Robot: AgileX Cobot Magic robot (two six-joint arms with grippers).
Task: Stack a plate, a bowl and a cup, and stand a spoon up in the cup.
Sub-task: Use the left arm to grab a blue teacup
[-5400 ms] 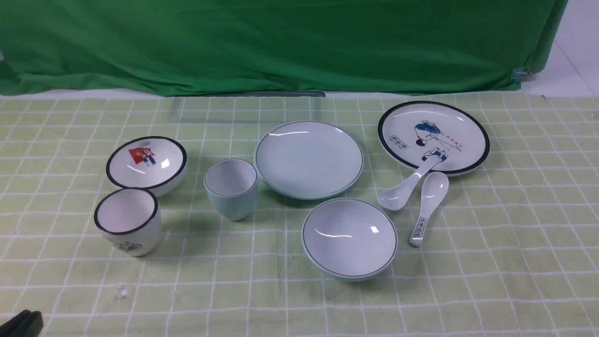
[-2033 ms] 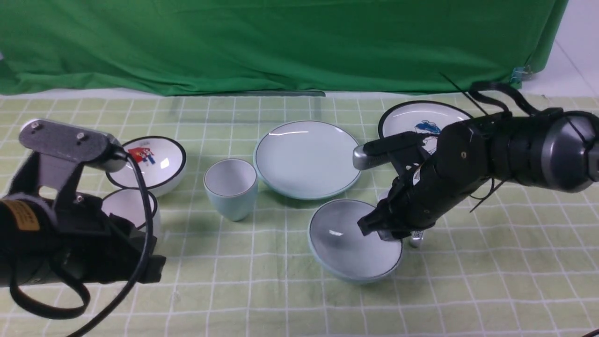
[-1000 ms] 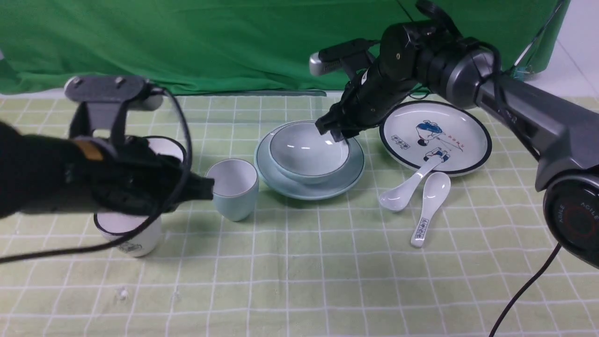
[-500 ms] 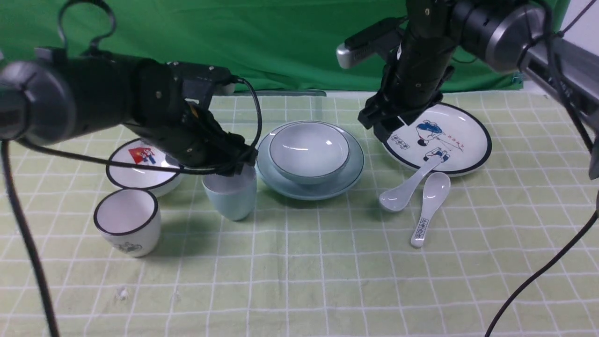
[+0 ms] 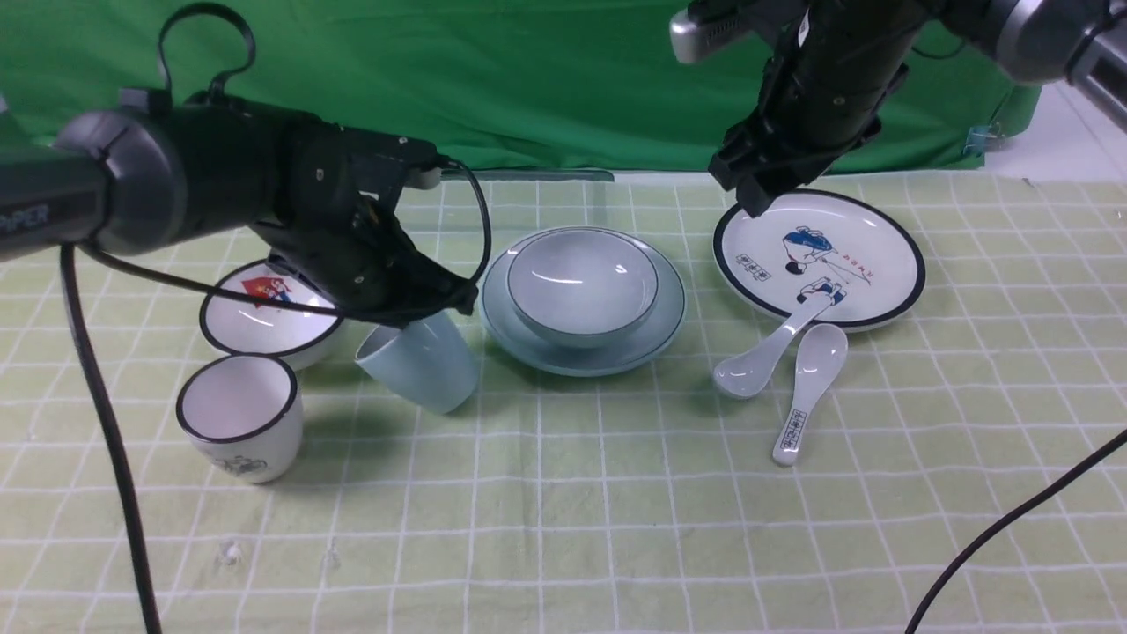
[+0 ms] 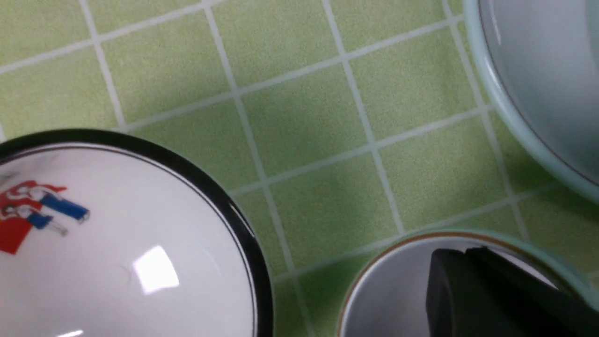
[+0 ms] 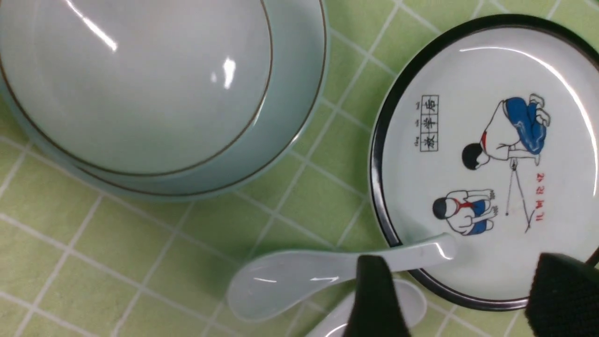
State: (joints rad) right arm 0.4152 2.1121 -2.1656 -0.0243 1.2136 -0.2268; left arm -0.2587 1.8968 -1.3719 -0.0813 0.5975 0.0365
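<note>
The pale blue-green bowl (image 5: 581, 282) sits in the matching plate (image 5: 671, 321) at the middle of the cloth. Just left of them the cup (image 5: 421, 361) leans over, its mouth turned up and to the left. My left gripper (image 5: 445, 304) is shut at its rim. In the left wrist view a dark finger (image 6: 468, 299) lies inside the cup (image 6: 388, 290). My right gripper (image 5: 748, 189) hangs open in the air over the left edge of the cartoon plate. In the right wrist view this gripper (image 7: 463, 262) is above the handle end of the plain spoon (image 7: 299, 276).
A black-rimmed white bowl (image 5: 264, 308) and a black-rimmed white cup (image 5: 239, 414) stand at the left. At the right, the plain spoon's (image 5: 766, 352) handle rests on the cartoon plate (image 5: 828, 255), with a printed spoon (image 5: 806, 396) beside it. A black cable (image 5: 106, 423) hangs at the front left.
My left gripper has shut at the cup's rim and the cup has tipped over to the left. My right gripper has risen and moved right, away from the bowl in the plate.
</note>
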